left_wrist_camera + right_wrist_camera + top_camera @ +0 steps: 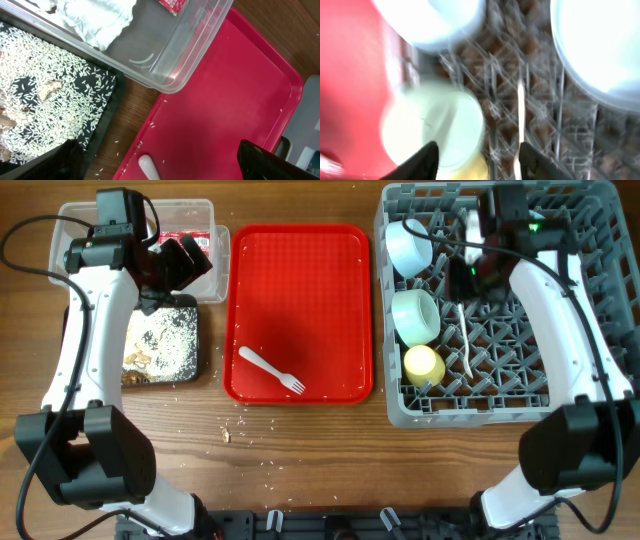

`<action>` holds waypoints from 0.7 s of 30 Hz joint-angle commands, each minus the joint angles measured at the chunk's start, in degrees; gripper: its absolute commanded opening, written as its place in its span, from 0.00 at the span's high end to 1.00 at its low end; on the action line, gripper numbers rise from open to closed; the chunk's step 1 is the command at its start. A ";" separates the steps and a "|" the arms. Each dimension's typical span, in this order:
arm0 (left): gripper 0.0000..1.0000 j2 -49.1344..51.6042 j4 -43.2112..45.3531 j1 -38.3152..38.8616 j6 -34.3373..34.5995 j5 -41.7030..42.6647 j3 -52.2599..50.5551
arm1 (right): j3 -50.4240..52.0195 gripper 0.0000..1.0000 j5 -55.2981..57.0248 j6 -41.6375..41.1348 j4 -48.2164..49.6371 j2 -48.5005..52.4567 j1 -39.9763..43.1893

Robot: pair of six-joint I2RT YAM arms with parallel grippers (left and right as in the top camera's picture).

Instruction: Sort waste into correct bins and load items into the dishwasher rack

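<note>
While one fork [272, 370] lies on tray [300, 260], two bowls [408, 248] [415, 315], one cup [423, 365] in rack [570, 395]

On the bench [300, 480], the serving tray [300, 290] sits mid-way, the fork [271, 370] on it. To its left, the tub [222, 250] lies behind the shallow tray [201, 345] holding rice [165, 340]. To its right, the rack [480, 408] holds two bowls [408, 248], a cup [423, 365] and a spoon [464, 340].
</note>
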State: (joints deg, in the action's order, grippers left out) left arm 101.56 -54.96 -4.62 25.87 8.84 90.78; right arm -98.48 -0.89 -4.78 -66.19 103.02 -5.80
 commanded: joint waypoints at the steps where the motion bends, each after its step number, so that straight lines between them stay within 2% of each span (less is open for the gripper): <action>1: 0.00 -0.61 0.07 -0.04 -0.09 -0.55 0.57 | -3.08 0.43 7.65 -3.08 6.78 -0.24 -2.19; 4: 0.00 -0.61 0.09 -0.04 -0.09 -0.55 0.57 | -3.08 0.43 12.46 -5.03 11.13 0.74 -0.59; 6: 0.00 -0.61 0.07 -0.04 -0.09 -0.55 0.57 | -3.08 0.43 13.77 -9.94 11.34 1.03 2.89; 8: 0.00 -0.61 0.07 -0.04 -0.09 -0.55 0.57 | -3.08 0.43 11.06 -16.04 9.05 1.03 9.20; 12: 0.00 -0.61 0.09 -0.04 -0.09 -0.55 0.57 | -3.04 0.44 4.17 -18.29 6.80 1.79 17.35; 16: 0.00 -0.61 0.09 -0.04 -0.09 -0.55 0.57 | -3.02 0.44 7.28 -22.88 2.34 6.54 20.15; 21: 0.00 -0.61 0.09 -0.04 -0.09 -0.55 0.57 | -0.98 0.52 7.50 -24.15 2.54 12.50 21.92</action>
State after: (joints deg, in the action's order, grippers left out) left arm 101.56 -55.00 -4.62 25.87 8.84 90.78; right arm -100.73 5.80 -27.09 -64.27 113.47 15.29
